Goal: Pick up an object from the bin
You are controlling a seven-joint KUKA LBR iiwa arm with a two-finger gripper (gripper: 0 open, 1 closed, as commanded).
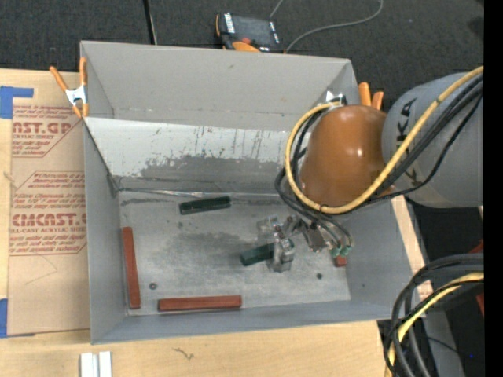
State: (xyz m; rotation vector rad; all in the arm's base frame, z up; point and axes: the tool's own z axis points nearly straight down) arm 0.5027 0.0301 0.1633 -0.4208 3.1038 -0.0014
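Under the arm [440, 144] lettered "KA", the gripper [280, 254] touches a dark-green block [254, 257].

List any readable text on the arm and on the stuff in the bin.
"KA": black letters on the arm's grey link; the rest of the word is hidden behind the orange cover.
Dark green pen-like thing, left red-brown bar, front red-brown bar, small dark green piece by the gripper: no lettering that can be read.
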